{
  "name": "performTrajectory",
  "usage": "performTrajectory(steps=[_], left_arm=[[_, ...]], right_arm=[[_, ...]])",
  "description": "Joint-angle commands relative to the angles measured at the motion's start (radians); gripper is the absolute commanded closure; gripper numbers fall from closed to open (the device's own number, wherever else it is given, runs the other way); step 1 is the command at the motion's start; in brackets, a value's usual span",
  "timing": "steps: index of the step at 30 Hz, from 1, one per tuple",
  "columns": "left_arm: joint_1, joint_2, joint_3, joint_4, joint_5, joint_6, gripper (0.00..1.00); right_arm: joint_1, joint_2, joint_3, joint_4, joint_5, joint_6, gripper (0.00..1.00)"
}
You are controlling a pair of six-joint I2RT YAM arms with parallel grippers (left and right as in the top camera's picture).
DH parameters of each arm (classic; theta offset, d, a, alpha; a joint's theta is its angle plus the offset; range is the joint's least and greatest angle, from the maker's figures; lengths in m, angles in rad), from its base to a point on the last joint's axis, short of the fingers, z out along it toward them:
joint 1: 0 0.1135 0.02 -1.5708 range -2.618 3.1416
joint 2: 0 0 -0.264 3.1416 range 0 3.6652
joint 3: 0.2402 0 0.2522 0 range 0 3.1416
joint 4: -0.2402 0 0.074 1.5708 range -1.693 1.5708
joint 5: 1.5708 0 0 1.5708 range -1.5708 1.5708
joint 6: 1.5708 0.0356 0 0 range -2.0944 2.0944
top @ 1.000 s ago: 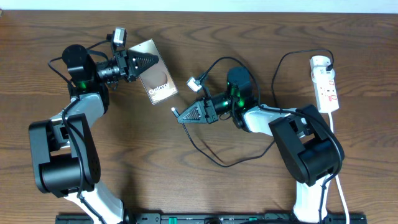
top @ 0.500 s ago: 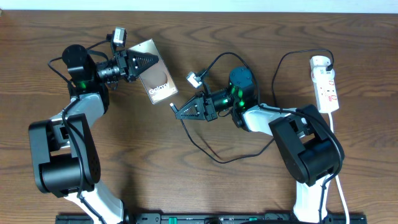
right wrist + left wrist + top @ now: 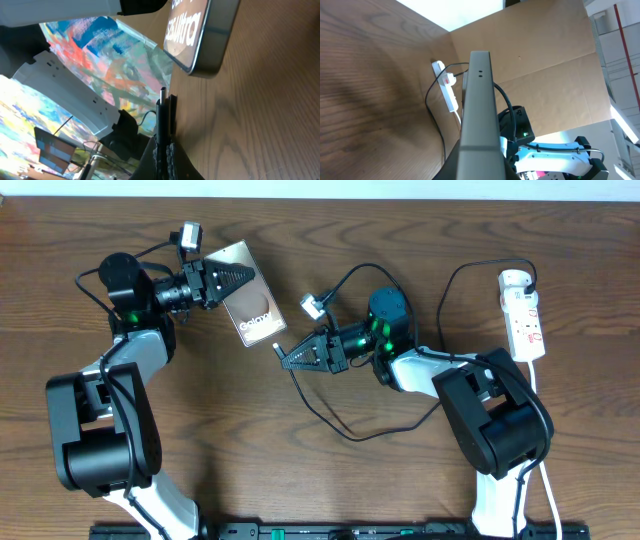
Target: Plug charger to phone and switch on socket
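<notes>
looks like a robotics lab setup: a left arm (image 3: 100,430) and right arm (image 3: 495,425) sit at the near edge of a wooden table (image 3: 260,480). plain cardboard panels (image 3: 545,45) and a paint-splashed sheet (image 3: 100,45) stand beyond its edges.

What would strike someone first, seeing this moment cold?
The left gripper holds the phone tilted up, upper left of centre. The right gripper holds the charger, its tip aimed at the phone's lower edge, not yet in. The white socket lies far right.
</notes>
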Motion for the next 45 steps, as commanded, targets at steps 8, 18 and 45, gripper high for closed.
performTrajectory(steps=[8, 18, 45], left_arm=[[-0.017, -0.007, 0.029, 0.013, -0.010, -0.002, 0.93], [-0.017, -0.007, 0.029, 0.013, -0.011, -0.002, 0.92], [-0.015, -0.007, 0.029, 0.013, 0.017, 0.006, 0.93]], right_arm=[[0.013, 0.101, 0.052, 0.014, -0.010, -0.019, 0.99], [0.023, 0.102, 0.089, 0.104, -0.034, 0.069, 0.99], [0.020, 0.102, 0.089, 0.203, -0.040, 0.143, 0.99]])
